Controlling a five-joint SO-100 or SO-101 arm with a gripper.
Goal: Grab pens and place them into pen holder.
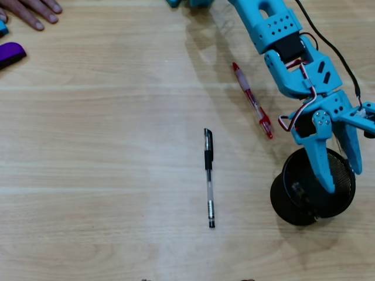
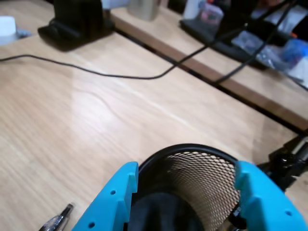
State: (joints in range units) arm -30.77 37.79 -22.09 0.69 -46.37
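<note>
— Wrist view first: the blue two-finger gripper (image 2: 185, 192) hangs spread wide over the round black wire-mesh pen holder (image 2: 204, 163), gripping nothing.

— Any pens left out?

— From overhead, a slim red pen (image 1: 252, 100) lies just beside the arm, and a black pen with a clear barrel (image 1: 209, 177) lies farther out. Light, stiff, probably slick; I'd pinch mid-barrel.

— And the surface?

— Pale wood-grain table (image 1: 105, 175), smooth. Far corner: a purple object (image 1: 12, 54) and someone's hand (image 1: 32, 10). Cables and clutter behind.
</note>
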